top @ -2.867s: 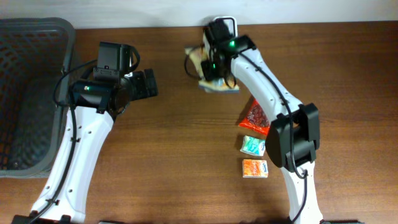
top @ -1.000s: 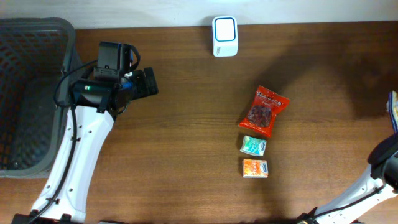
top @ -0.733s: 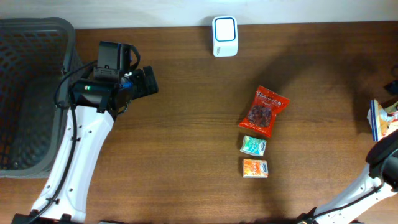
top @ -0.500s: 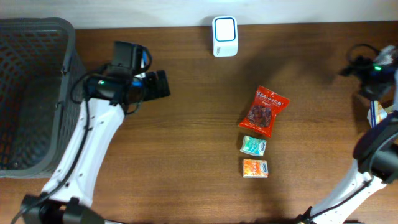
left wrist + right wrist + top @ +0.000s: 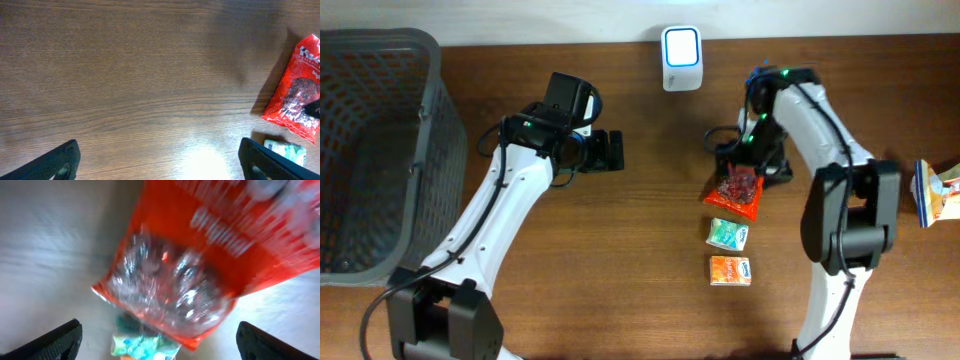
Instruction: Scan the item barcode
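Two black fingertips (image 5: 62,339) of the right gripper (image 5: 161,341) sit in the lower corners of the right wrist view, spread wide and clamping nothing. Close below them a red snack bag (image 5: 200,265) fills the middle and upper right of that blurred frame, its clear window showing dark contents, and a green packet (image 5: 142,346) peeks out at the bottom edge. In the left wrist view the left gripper (image 5: 161,162) is likewise apart, its tips in the lower corners with only bare wood between them; the red bag lies at the right edge there, above the green packet. Seen from overhead, an orange packet (image 5: 730,270) lies lowest, right of center on the wooden table (image 5: 620,260), with the green packet just above it and the red snack bag just above that, flat on the wood. The right gripper hovers over the red bag's upper end, whether touching it I cannot tell. The left gripper hangs over open table left of center, well apart from the packets. A blue and yellow bag (image 5: 932,190) lies at the right edge of the frame. A dark mesh basket (image 5: 380,40) occupies the upper left, and a white scanner (image 5: 680,44) stands at the top center edge, apart from every item.
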Controlling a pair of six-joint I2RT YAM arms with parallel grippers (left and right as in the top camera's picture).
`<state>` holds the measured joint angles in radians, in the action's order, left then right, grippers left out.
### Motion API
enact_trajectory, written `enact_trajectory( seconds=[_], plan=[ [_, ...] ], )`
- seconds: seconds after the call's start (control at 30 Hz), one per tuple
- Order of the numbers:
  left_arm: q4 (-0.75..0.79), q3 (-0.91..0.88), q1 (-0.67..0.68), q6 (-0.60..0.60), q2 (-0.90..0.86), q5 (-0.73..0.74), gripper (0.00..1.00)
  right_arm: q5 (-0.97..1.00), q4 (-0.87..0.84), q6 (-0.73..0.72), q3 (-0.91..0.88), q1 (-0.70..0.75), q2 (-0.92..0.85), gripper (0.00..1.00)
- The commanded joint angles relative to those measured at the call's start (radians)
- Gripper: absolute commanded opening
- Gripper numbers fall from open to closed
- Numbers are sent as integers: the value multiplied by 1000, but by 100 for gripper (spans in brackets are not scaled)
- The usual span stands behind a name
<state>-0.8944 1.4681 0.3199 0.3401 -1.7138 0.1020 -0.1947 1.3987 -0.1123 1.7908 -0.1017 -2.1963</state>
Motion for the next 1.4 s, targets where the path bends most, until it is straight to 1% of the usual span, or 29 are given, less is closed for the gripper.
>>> enact_trajectory(
  seconds=[0.0,0.07,0.13,0.17,0.2,0.27,0.33,0.4,0.43,0.47,0.53,0.6,0.63,0.7,0.73,0.87,0.9,0.93,1.0,1.03,1.13,1.23,1.3,1.37],
  plan=[
    [-4,4,1,-13,-8,13,99,31,3,-28,-58,-17,-4,98],
    [-3,5,1,-13,-9,13,99,31,16,-31,-63,-16,-4,98],
    [-4,5,1,-13,-8,13,99,53,27,-89,-66,-17,-4,98],
    [-4,4,1,-13,-9,13,99,103,23,-126,-76,-19,-4,98],
    [-4,4,1,-13,-9,13,99,174,10,-182,-98,-21,-4,98],
    [-3,5,1,-13,-8,13,99,179,-51,-196,-139,-22,-4,98],
    [3,5,1,-13,-8,13,99,143,-129,-196,-172,-22,-4,98],
    [4,4,1,-13,-8,10,99,35,-189,-177,-185,-25,-4,99],
    [7,4,1,-13,-9,10,99,-70,-235,-126,-185,-36,-4,99],
    [10,4,1,-13,-8,11,99,-106,-251,-114,-185,-42,-4,100],
    [19,5,1,-13,-9,10,99,-217,-304,-46,-184,-74,-4,93],
    [26,5,1,-13,-10,10,99,-232,-333,-33,-184,-116,-4,92],
    [28,5,1,-13,-12,10,99,-233,-345,-29,-180,-135,-4,89],
    [30,5,1,-13,-31,10,99,-276,-331,19,-134,-169,-1,84],
    [30,5,1,-13,-40,10,99,-261,-299,30,-97,-174,6,84],
    [32,5,1,-13,-77,33,99,-44,-145,27,108,-126,42,88],
    [50,5,1,-25,-90,88,97,34,-99,27,175,-92,42,89],
    [76,5,3,-32,-105,144,97,68,-89,27,205,-64,42,90],
    [160,5,22,-31,-154,235,96,71,-97,24,235,28,42,99],
    [193,5,31,-31,-173,267,96,71,-98,2,235,55,42,99],
    [389,5,87,-19,-277,431,100,68,-68,-102,235,174,42,99],
    [580,5,151,111,-365,441,99,66,-43,-110,235,225,42,98],
    [689,5,192,143,-411,440,99,65,-37,-110,234,240,42,98],
    [751,5,229,148,-459,389,100,65,9,-110,234,239,42,98]
  ],
)
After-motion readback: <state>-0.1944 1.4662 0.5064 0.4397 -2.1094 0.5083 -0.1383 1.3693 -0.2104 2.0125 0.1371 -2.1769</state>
